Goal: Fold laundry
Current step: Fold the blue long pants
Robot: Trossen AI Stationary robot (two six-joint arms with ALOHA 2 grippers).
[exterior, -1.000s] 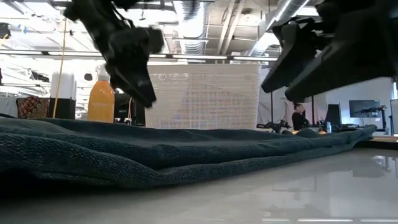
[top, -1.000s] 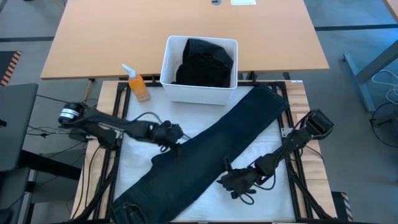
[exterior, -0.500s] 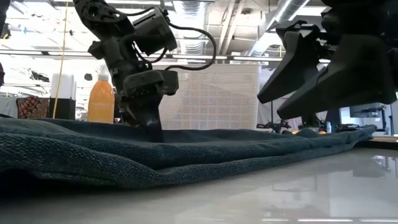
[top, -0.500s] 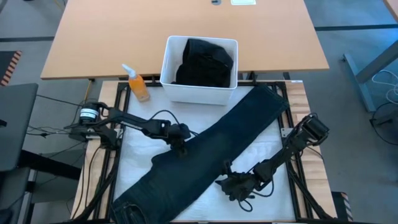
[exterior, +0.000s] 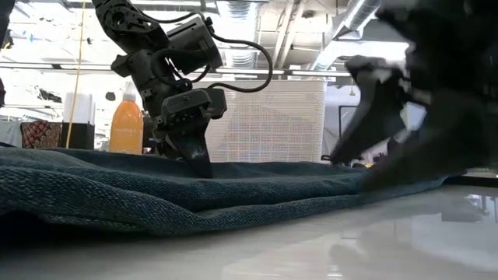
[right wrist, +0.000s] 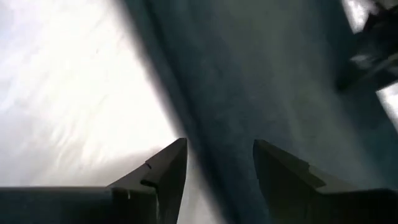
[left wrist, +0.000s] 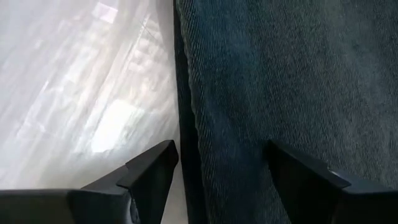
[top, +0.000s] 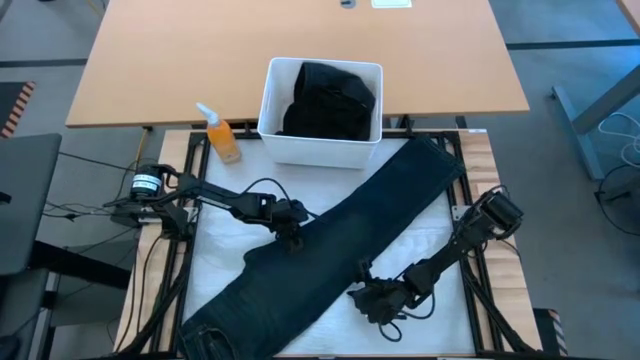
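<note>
Low view: right claw [exterior: 405, 124] blurred, trousers [exterior: 156, 187] beneath.

The right claw [right wrist: 214, 171] is hovering with its two dark fingers [right wrist: 163, 171] spread apart, straddling the edge of the dark navy denim trousers [right wrist: 261, 93] lying ahead on the glossy white table [right wrist: 62, 93].

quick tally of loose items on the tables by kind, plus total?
Garments: 2, the long dark navy trousers spread across the white work surface, and the black clothing bundled in the bin.
Containers: 1, the white rectangular plastic bin.
Bottles: 1, the orange spray bottle with a white nozzle.
Total: 4
</note>
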